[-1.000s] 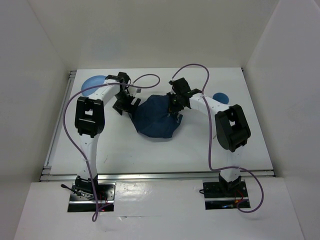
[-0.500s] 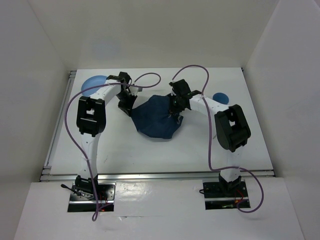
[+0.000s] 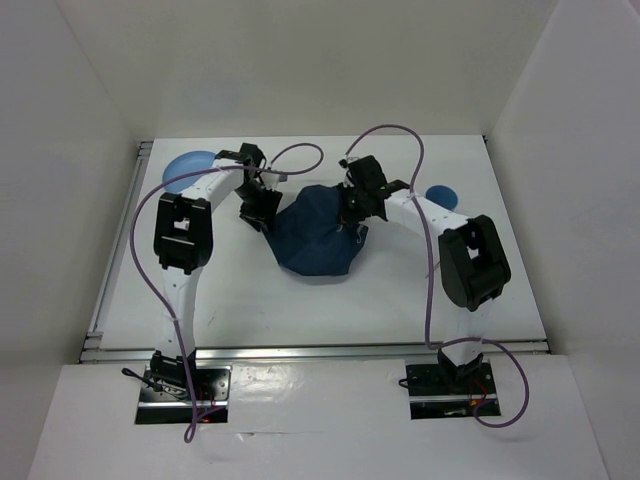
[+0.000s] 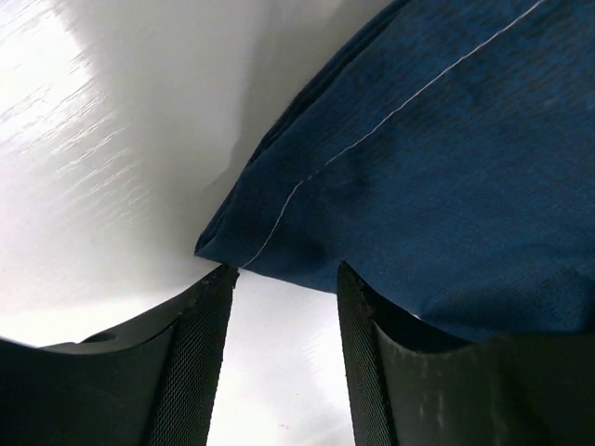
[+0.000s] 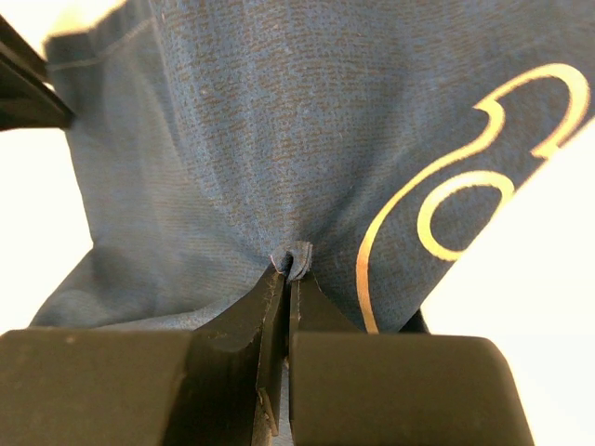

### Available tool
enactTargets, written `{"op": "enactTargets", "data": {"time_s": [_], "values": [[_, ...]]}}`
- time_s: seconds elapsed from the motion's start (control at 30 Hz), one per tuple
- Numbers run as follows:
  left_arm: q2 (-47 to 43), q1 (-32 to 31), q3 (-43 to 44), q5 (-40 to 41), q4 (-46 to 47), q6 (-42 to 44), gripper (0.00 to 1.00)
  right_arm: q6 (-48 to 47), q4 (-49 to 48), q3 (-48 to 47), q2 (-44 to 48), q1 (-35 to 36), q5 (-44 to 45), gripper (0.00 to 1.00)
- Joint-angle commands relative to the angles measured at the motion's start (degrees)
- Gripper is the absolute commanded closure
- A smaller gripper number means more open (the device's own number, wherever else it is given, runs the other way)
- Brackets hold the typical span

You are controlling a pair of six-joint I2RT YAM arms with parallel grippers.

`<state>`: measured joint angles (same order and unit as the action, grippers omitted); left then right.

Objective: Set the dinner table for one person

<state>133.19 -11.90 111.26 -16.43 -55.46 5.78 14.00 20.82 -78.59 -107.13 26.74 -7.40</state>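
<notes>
The dinner table [image 3: 330, 300] is big, flat and white. On it, about in the middle, lies a dark blue cloth placemat [image 3: 315, 240], all bunched up and not flat. It sits between the two arms. The right gripper [image 5: 290, 269] is squeezed tight on a little fold of the placemat, on the side with the gold swirl. The left gripper [image 4: 284, 279] has its fingers a small way apart and holds nothing. One stitched corner [image 4: 223, 253] of the placemat pokes right at the gap between those fingers, just by the tip of one finger. So the left arm is the one nearer that corner, and the cloth runs from there across to the right gripper. I think the next job is for the left fingers to close on that corner, so both arms can pull the placemat out flat. A blue plate [image 3: 185, 165] waits at the far left, and a small blue round thing [image 3: 440, 193] sits at the right.
</notes>
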Motion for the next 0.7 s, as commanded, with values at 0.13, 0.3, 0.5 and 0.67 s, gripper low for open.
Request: {"op": "enactTargets", "data": {"time_s": [0.13, 0.3, 0.5, 0.67], "values": [[2.9, -0.8, 1.0, -0.9, 0.5, -1.3, 0.44, -1.0, -3.0, 0.6, 4.1, -0.3, -0.9, 1.00], [4.3, -0.8, 2.6, 4.0, 1.8, -2.4, 0.42, -1.0, -3.5, 1.2, 4.7, -0.3, -2.0, 1.00], [6.1, -2.0, 3.7, 5.4, 3.0, -0.5, 0.43, -1.5, -4.0, 1.7, 4.7, -0.3, -2.5, 1.00], [6.6, -3.2, 1.7, 8.2, 3.0, 0.6, 1.00, -1.5, -4.0, 1.2, 4.1, -0.3, -2.5, 1.00]]}}
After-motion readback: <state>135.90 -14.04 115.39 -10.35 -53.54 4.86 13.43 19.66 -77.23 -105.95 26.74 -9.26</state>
